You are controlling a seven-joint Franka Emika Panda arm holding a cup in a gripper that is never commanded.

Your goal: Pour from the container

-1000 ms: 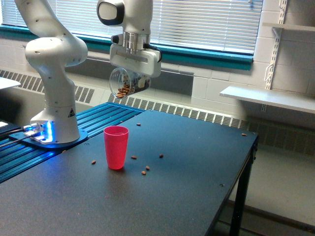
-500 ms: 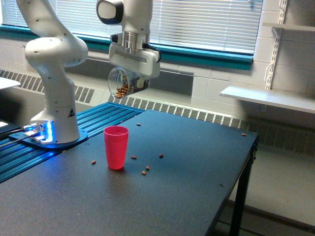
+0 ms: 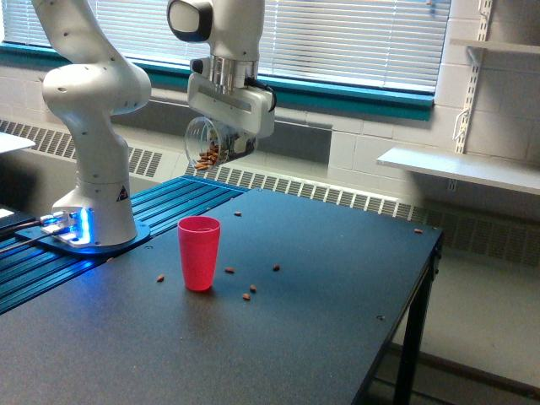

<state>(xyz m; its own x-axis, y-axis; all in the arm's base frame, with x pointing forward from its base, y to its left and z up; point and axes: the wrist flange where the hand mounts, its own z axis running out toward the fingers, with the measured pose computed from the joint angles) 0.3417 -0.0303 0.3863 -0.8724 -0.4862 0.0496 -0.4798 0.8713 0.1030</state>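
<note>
Clamped in the gripper (image 3: 226, 139), the tilted container (image 3: 205, 143) hangs high above the red cup (image 3: 199, 252) near the table's (image 3: 337, 337) middle, so poured nuts may scatter.

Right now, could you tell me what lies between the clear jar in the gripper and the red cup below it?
Nothing: in the exterior view the clear jar hangs tilted in the gripper above the red cup, with only open air between them.

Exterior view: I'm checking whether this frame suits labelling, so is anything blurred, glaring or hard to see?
Exterior view: evenly lit and sharp; daylight through the blinds; blue glow at the arm base; nuts show through the clear container; red cup crisp.
</note>
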